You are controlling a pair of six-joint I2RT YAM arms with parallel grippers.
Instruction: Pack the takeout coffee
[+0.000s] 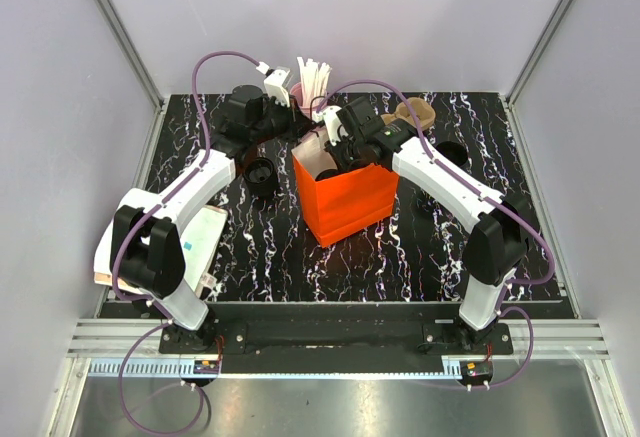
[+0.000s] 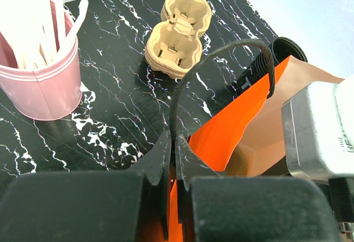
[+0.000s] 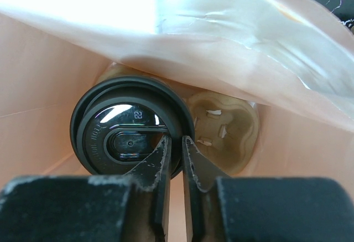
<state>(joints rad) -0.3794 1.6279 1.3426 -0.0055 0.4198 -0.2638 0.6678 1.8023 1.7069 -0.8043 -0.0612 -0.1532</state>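
The orange paper bag [image 1: 345, 202] stands open at the table's middle. My left gripper [image 2: 172, 142] is shut on the bag's rim [image 2: 232, 125], beside its black cord handle [image 2: 221, 51]. My right gripper [image 3: 176, 142] reaches down inside the bag. Its jaws are pinched on the rim of the takeout coffee [image 3: 119, 128], a small black cup with a glossy black lid. The cup sits in one pocket of a tan pulp carrier [image 3: 224, 131] on the bag's floor. From above, the cup is a dark patch [image 1: 327, 170] under the right gripper [image 1: 338, 155].
A pink cup of white stirrers [image 2: 41, 81] and a second tan pulp carrier [image 2: 178, 34] stand behind the bag. A tall black stack [image 2: 265, 65] lies past the bag's far side. A squat black ringed piece [image 1: 260, 172] sits left of the bag. White flat items [image 1: 200, 237] lie at the left edge.
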